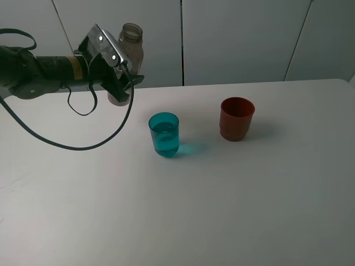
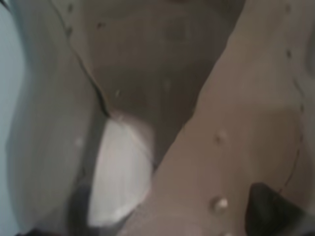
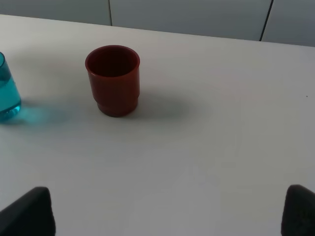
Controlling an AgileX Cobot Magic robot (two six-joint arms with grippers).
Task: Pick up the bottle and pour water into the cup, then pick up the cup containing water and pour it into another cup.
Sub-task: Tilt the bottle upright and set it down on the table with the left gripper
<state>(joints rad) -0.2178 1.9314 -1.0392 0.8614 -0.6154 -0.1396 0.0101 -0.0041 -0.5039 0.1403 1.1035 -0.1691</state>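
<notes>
- The tall, slim, smoky grey-pink clear plastic bottle [image 1: 132, 43] is held nearly upright at the far left of the white table [image 1: 222, 210], close to its back edge. Its base is off the surface.
- The left gripper [image 1: 121, 83] is clamped round the bottle's lower body.
- The left wrist view shows only blurred bottle wall beaded with droplets.
- The translucent teal-blue plastic tumbler [image 1: 164, 134], holding water, stands mid-table. The opaque dark red plastic cup [image 1: 237, 118] stands apart on its right.
- Only its own wrist view shows the right gripper [image 3: 165, 216], its fingertips spread wide and facing the red cup.
- A wide stretch of table lies between the cups and the near edge.
</notes>
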